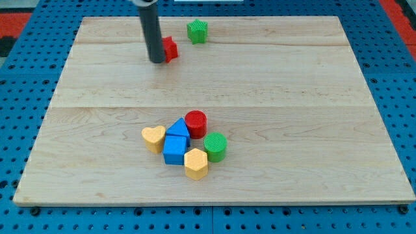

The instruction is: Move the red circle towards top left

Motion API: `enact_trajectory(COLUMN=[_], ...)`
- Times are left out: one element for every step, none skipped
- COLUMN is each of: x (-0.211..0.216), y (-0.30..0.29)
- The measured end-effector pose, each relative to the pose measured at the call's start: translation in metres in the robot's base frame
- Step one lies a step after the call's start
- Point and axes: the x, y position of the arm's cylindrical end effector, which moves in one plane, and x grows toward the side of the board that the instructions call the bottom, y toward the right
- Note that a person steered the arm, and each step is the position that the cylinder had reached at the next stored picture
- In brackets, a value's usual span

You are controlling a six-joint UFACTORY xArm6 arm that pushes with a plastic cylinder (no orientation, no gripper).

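Observation:
The red circle (195,122) sits in a cluster near the middle of the wooden board (292,91), toward the view's bottom. It touches a blue triangle (178,128) on its left and a green circle (215,146) at its lower right. My tip (156,61) is far from it, near the view's top left, right beside a second red block (169,49) whose shape is partly hidden by the rod.
A yellow heart (153,138), a blue square block (175,149) and a yellow hexagon (195,163) complete the cluster. A green star-like block (197,31) sits near the view's top edge. Blue pegboard surrounds the board.

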Motion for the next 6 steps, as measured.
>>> enact_trajectory(x=[-0.025,0.038,0.140,0.184,0.197,0.192], y=[0.034,0.098,0.180,0.179,0.144,0.105])
